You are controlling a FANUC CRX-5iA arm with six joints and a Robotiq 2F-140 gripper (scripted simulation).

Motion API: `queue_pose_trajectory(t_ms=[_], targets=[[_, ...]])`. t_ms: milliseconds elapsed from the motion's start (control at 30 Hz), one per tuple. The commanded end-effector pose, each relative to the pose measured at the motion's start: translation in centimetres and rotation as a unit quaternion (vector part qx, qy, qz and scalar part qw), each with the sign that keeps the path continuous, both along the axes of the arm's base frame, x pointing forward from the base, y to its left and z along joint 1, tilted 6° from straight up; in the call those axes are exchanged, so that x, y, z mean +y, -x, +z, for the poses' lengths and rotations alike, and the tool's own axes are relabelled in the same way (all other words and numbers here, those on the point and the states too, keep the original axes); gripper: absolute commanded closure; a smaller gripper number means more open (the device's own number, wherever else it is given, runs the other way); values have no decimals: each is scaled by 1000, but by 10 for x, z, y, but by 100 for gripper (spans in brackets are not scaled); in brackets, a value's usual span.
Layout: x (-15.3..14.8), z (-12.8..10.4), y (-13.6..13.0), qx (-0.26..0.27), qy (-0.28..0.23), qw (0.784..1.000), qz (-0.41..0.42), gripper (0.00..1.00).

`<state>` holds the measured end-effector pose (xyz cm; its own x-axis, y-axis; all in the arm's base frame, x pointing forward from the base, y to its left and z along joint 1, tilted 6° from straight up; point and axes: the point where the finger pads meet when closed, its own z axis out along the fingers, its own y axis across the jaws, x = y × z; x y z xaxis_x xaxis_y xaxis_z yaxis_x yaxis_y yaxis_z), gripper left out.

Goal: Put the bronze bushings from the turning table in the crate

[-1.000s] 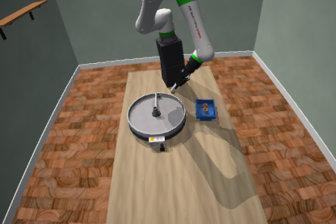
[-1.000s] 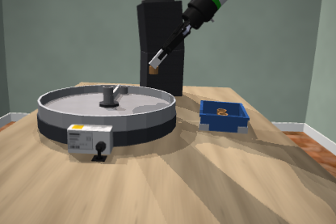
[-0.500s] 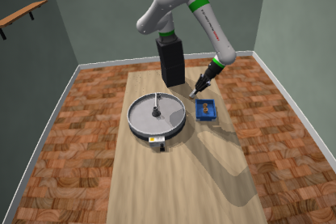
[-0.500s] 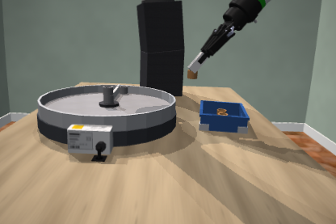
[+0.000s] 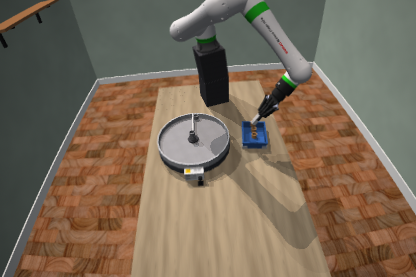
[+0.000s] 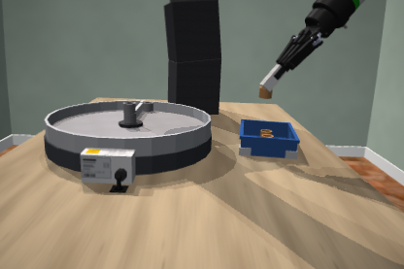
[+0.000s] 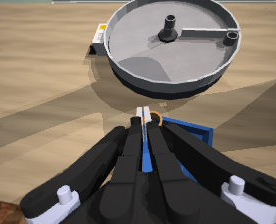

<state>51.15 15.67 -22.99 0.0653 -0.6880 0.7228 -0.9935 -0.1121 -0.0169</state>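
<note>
My gripper (image 5: 256, 119) hangs above the blue crate (image 5: 254, 134) at the table's right side. It is shut on a bronze bushing (image 6: 265, 93), pinching its wall at the fingertips (image 6: 268, 83). In the wrist view the bushing shows as an orange ring (image 7: 156, 118) beside the closed fingertips, over the crate. Two bronze bushings (image 6: 265, 132) lie inside the crate (image 6: 268, 138). The round grey turning table (image 5: 194, 141) holds one steel bushing (image 7: 232, 37) at its rim, at the end of the bar from the hub (image 7: 168, 30).
A control box (image 6: 107, 164) sits at the front of the turning table (image 6: 127, 131). The arm's black pedestal (image 5: 212, 75) stands at the back of the wooden table. A wall shelf (image 5: 27, 15) is far left.
</note>
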Motion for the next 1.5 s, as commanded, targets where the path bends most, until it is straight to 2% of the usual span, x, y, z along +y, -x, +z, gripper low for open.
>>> queue_pose_trajectory(t_ms=[0, 1467], targets=[[9, -1, -8, 1, 1, 1000, -1, 100], [13, -1, -11, 1, 1, 1000, -1, 100]])
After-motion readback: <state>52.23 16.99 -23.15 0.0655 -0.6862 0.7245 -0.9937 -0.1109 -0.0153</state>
